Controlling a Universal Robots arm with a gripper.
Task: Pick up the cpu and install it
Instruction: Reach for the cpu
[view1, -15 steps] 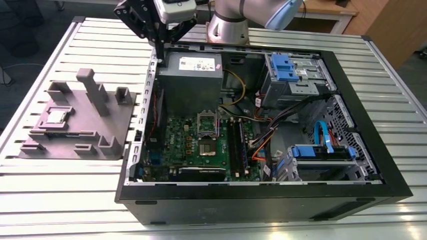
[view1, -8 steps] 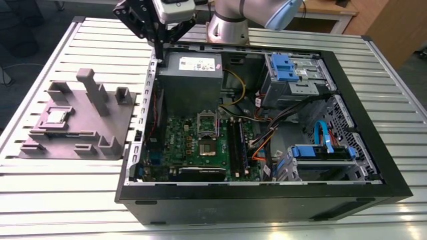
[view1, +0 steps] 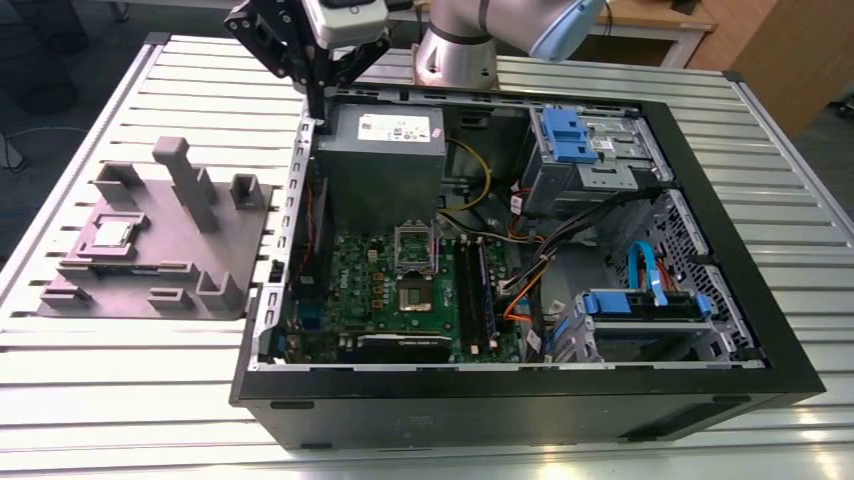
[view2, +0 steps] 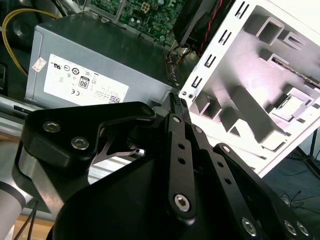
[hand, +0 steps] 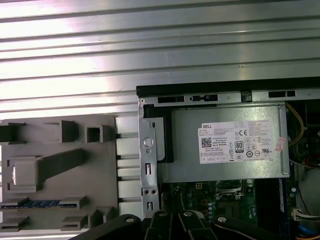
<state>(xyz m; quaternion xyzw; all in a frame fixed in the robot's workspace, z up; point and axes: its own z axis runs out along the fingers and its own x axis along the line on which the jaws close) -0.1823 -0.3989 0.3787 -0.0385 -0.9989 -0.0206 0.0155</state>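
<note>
In the exterior view the cpu (view1: 110, 234), a small silvery square, lies flat in a pocket of the grey holder block (view1: 174, 262), which stands on the slatted table at the exterior view's left of the open computer case. My gripper (view1: 318, 112) hangs over the case's far left corner beside the power supply (view1: 380, 150), well away from the cpu. Its black fingers (view2: 175, 100) are pressed together with nothing between them. The socket (view1: 414, 297) sits on the green motherboard, its metal frame (view1: 416, 243) lifted. In the first wrist view the holder block (hand: 60, 165) shows with my gripper (hand: 172, 216) near the case wall.
Two long black memory sticks (view1: 477, 290) stand beside the socket. Blue drive brackets (view1: 577, 135) and loose cables (view1: 534, 270) occupy the case's right half in the exterior view. The silvery case wall (view1: 287, 250) separates the holder block from the motherboard. The robot base (view1: 461, 45) stands behind the case.
</note>
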